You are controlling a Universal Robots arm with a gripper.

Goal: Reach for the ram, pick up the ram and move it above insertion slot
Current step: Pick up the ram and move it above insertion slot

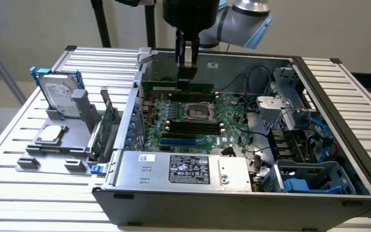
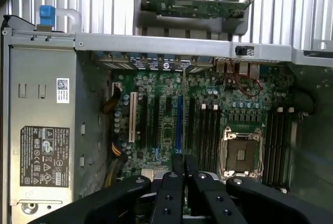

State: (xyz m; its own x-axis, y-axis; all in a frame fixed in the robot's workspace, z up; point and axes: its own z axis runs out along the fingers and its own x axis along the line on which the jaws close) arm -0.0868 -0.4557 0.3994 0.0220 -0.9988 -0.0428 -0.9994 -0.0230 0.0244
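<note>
In the exterior view we see the black two-finger gripper (image 1: 187, 77) of the arm hanging inside the open grey computer case (image 1: 237, 193), above the green motherboard (image 1: 231, 108). Its fingers are pressed onto the long, thin green circuit-board stick, the ram (image 1: 176, 88), which it holds lying flat along its length, at the far side of the board, clear of the board under it as far as we can judge. The long narrow black memory slots (image 1: 189, 127) lie nearer to the camera, just beyond the silver processor socket (image 1: 197, 112), so the ram is near them but not yet over them. In the wrist view we see the fingers (image 2: 183, 193) almost closed together on a thin edge, which we take for the ram seen from above. The black slots (image 2: 207, 135) stand beside the processor socket, a little apart from the fingertips. We judge that reaching and picking are done and that the carrying step is in hand. The move calls for bringing the stick parallel over one slot, without tilting it.
</note>
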